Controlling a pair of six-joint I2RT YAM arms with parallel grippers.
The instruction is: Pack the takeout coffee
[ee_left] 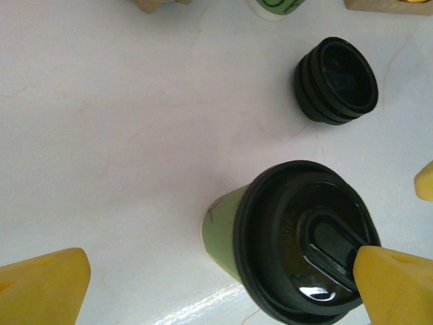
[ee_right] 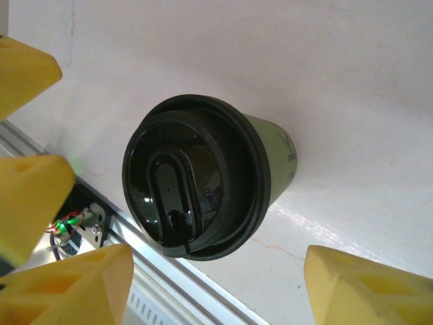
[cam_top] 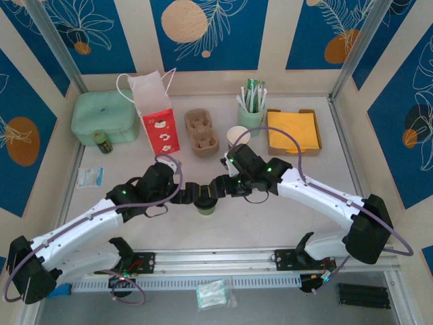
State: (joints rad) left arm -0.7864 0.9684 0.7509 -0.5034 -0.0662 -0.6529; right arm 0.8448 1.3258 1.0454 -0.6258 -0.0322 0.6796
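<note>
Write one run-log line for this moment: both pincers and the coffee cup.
left pincer: open, flanking takeout coffee | right pincer: open, over its lid | coffee: lidded, standing on table, not gripped

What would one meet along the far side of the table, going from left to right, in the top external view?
Green box, red-and-white paper bag, cardboard cup carrier, green cup of sticks, tray of orange napkins.

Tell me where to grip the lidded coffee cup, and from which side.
Grip the green paper wall just under the black lid, coming in level from the side. The cup stands upright and its wider lid overhangs, likely stopping slip; pinching the lid might pop it off.
</note>
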